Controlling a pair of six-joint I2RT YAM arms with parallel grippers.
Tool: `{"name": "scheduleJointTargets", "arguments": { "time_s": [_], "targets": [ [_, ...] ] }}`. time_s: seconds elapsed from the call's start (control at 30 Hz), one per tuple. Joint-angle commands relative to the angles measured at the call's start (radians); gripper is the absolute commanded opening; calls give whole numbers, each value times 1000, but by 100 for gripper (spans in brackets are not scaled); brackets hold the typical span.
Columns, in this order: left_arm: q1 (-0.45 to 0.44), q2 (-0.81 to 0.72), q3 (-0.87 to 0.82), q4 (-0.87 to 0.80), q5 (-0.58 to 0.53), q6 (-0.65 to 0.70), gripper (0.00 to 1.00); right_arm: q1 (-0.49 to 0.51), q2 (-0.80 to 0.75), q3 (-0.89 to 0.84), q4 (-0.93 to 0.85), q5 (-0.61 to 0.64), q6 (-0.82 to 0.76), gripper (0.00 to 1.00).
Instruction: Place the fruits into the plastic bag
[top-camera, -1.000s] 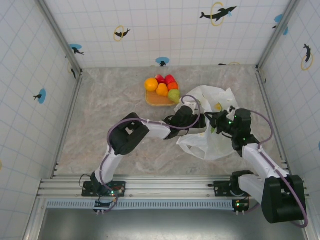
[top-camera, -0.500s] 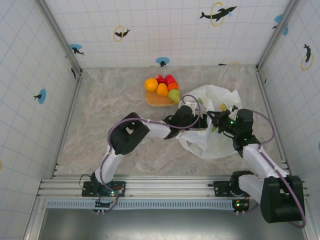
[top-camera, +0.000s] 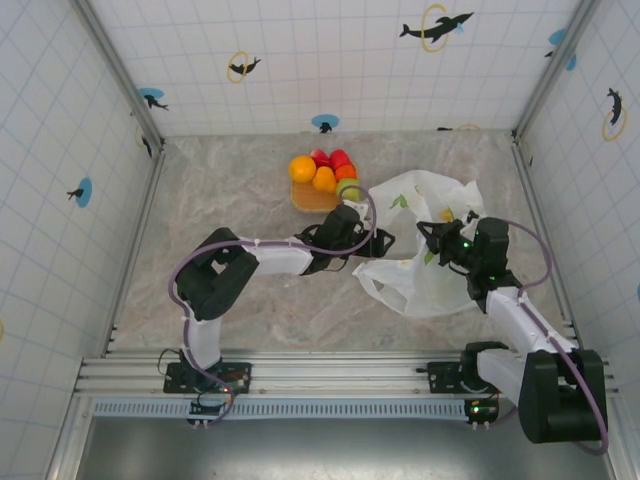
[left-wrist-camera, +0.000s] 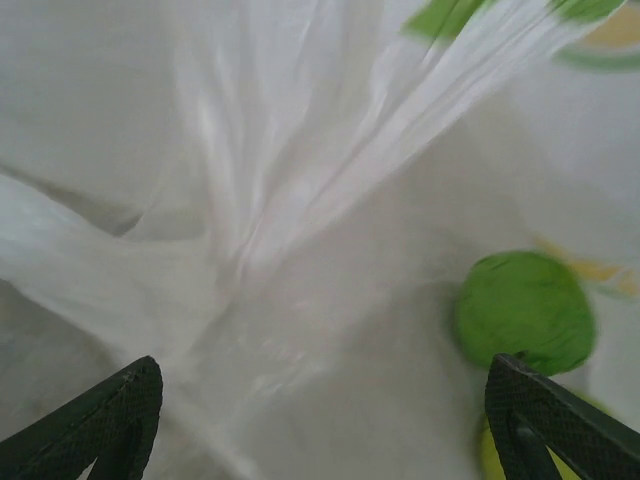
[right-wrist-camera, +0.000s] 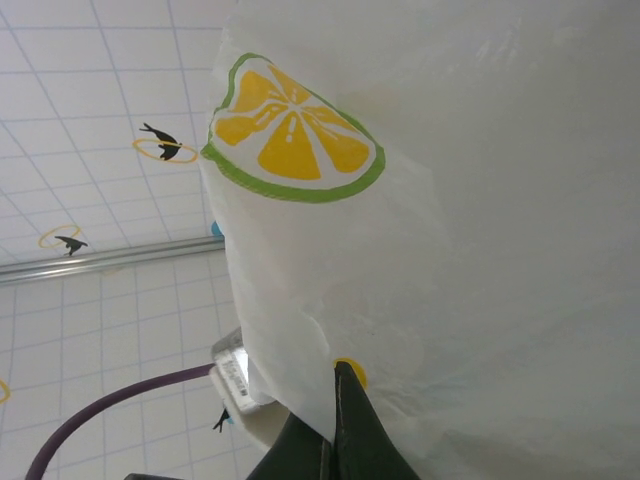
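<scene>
Gripping the plastic bag (top-camera: 420, 285) rim, right tool (right-wrist-camera: 336, 405) clamps tight; left tool (left-wrist-camera: 322, 375) gapes empty.

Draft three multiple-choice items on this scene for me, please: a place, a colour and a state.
1. Where do the piled fruits lie? A) by the arm bases B) on the plate C) against the left wall
2. What colour is the slice printed on the plastic bag? A) yellow, green-rimmed B) blue C) red
3. How is the left gripper? A) shut on a fruit B) shut on a handle C) open
Answers: 1 B, heaped on it in the top view; 2 A, plain in the right wrist view; 3 C, fingers wide apart.
</scene>
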Motion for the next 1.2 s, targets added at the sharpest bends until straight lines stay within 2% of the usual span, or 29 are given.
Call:
{"name": "scheduleJointTargets", "arguments": {
  "time_s": [0.0, 0.17, 0.37, 0.73, 1.17],
  "targets": [
    [-16, 10, 35, -165, -27, 15, 84, -4, 15, 1, 7, -3, -19, 0],
    [-57, 45, 58, -165, 27, -15, 84, -4, 23, 3, 12, -3, -22, 0],
    [-72, 67, 66, -169, 57, -38, 77, -5, 15, -8, 18, -8, -22, 0],
    [-85, 122, 72, -77, 164, -106, 52, -17, 1, -29, 32, -14, -21, 0],
    [-87, 170, 137, -78, 164, -110, 15, -37, -12, -12, -17, -28, -71, 0]
  ]
}}
